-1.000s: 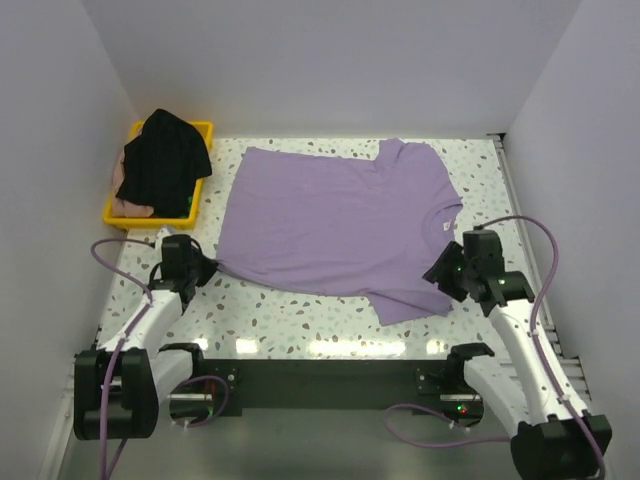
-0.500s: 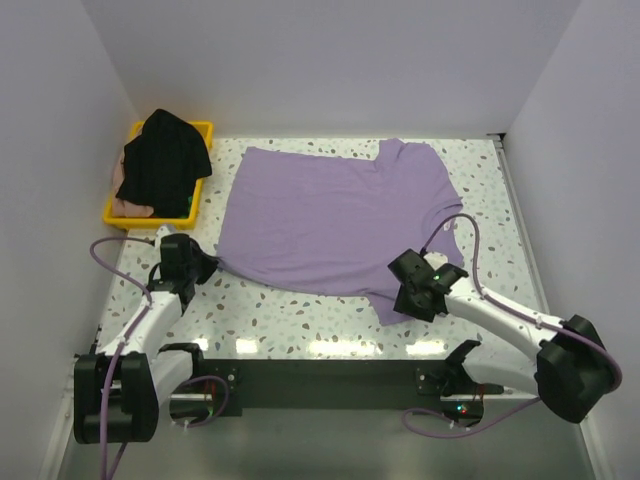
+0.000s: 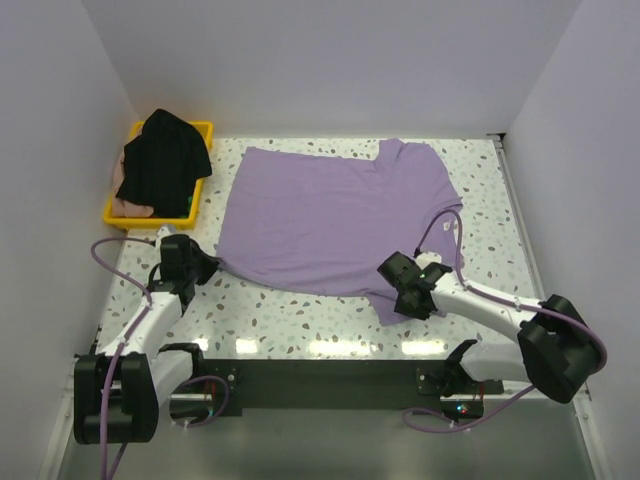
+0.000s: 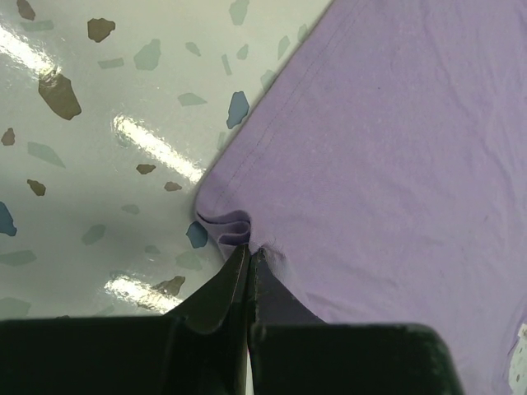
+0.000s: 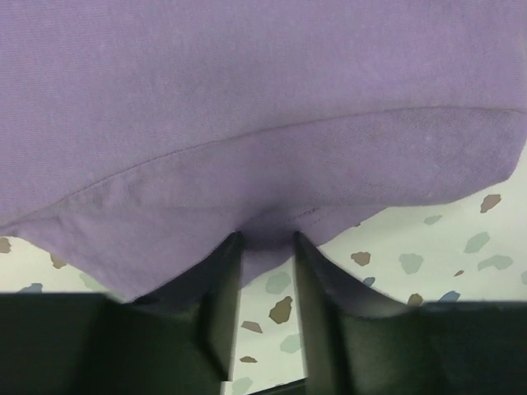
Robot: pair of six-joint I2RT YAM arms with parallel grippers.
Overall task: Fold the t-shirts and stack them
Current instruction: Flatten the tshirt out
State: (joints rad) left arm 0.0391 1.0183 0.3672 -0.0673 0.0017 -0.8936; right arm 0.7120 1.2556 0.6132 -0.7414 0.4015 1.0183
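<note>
Left gripper (image 4: pixel 249 251) clamping a corner of the lavender t-shirt (image 3: pixel 335 220) just nearer than the yellow tray (image 3: pixel 118 218), black t-shirt (image 3: pixel 165 155) lying over pink t-shirt (image 3: pixel 128 207) in the tray, lavender t-shirt lying flat right of the tray, right gripper (image 5: pixel 268 239) farther right, its 2 fingers standing apart, straddling the sleeve hem.

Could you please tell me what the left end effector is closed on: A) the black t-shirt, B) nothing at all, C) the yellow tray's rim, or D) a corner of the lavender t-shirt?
D: the left wrist view shows the left end effector shut on a bunched hem corner of the lavender t-shirt.
</note>
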